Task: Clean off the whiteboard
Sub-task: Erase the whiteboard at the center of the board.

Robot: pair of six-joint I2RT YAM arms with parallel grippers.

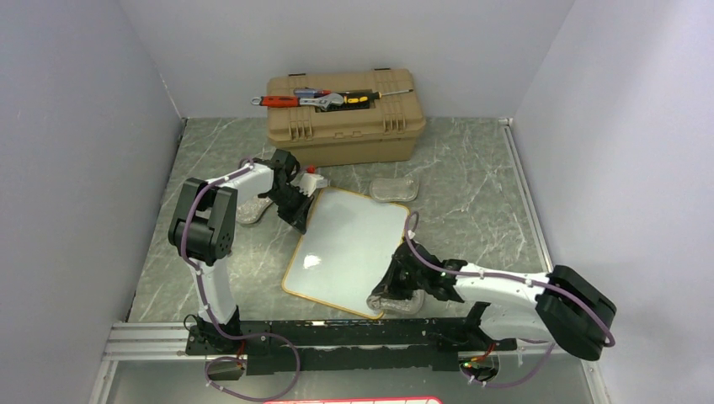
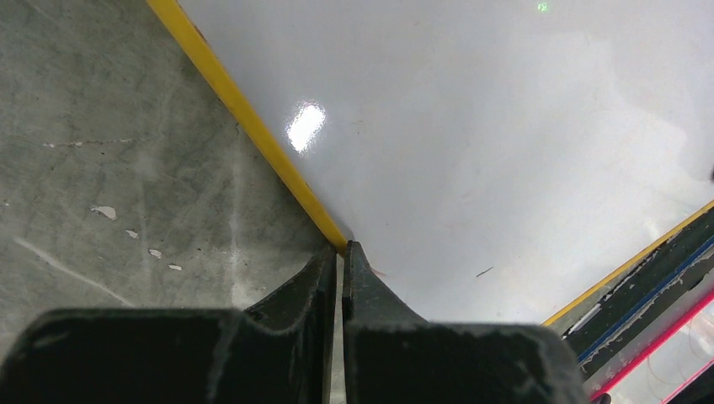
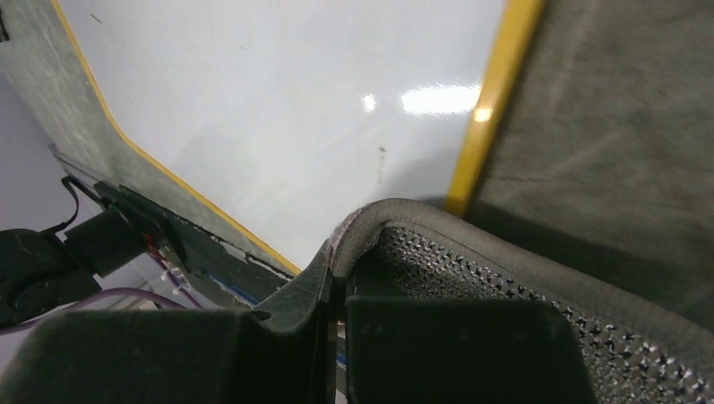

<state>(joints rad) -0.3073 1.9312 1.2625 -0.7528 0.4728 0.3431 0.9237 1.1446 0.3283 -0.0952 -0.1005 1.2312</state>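
marbled table (image 1: 471, 189), whiteboard (image 1: 349, 248), right gripper (image 3: 337, 268) pinching pad (image 3: 539, 286)

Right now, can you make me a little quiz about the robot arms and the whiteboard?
1. True or false: the left tool is shut, with its tips at the yellow rim of the whiteboard.
2. What is the right tool pinching? A) a cup B) a gray cloth pad C) nothing
3. Fill in: on the lid of the tan toolbox lie some ____.

Key: 1 true. 2 B. 3 hand tools, such as a wrench.
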